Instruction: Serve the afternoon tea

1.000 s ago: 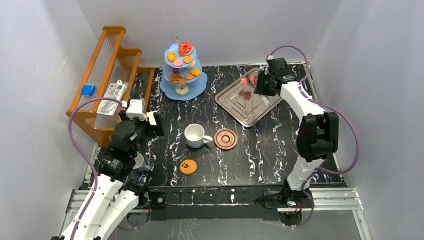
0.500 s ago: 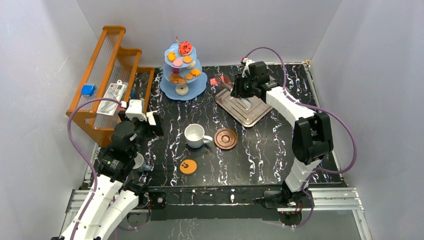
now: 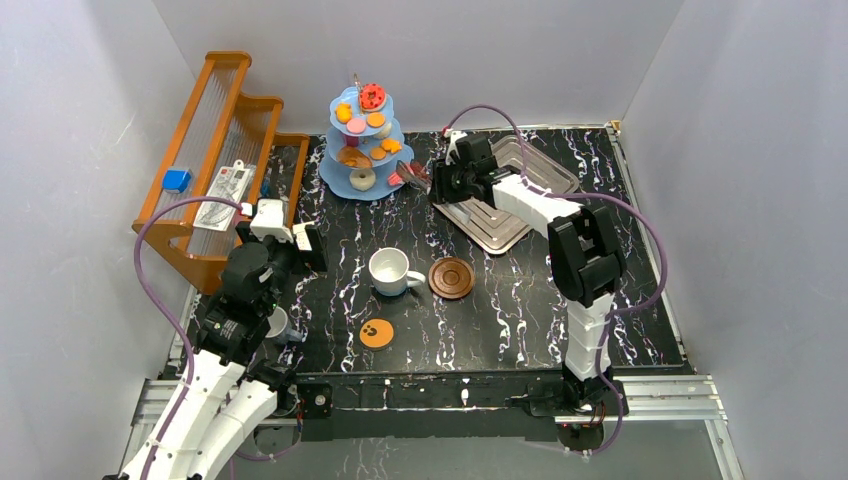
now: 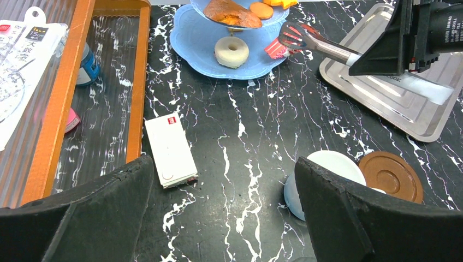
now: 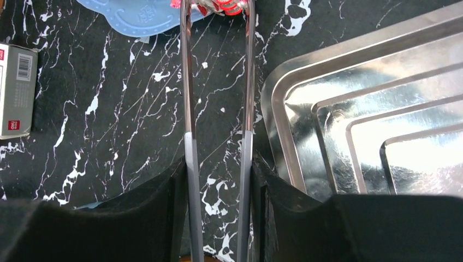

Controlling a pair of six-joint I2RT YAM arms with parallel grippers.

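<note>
the right gripper (image 5: 218, 215) reaches over the far middle of the table, its jaws clenched on the grey handles of a pair of metal tongs (image 5: 186, 98). the tong tips pinch a small red pastry (image 4: 274, 49) right at the near-right rim of the bottom tier of the light-blue stand (image 4: 196, 41), which stands by the far edge, left of centre. a white donut (image 4: 232, 51) lies on that same tier, just beside the tong tips, and orange and red pastries sit on the tiers above. the silver tray (image 4: 393, 103) lies toward the far right corner, under the right arm. the left gripper (image 4: 224, 218) hangs near the left edge, jaws spread wide and grasping nothing. the white mug (image 3: 388, 270) and the brown saucer (image 3: 451, 277) sit side by side, apart, mid-table. the paw-print coaster (image 3: 376, 333) lies nearer the front edge, and the small grey cup (image 3: 277, 322) sits by the near-left corner, partly hidden by the left arm. a white box (image 4: 170, 150) lies flat beside the orange rack (image 4: 137, 82) on the left edge.
</note>
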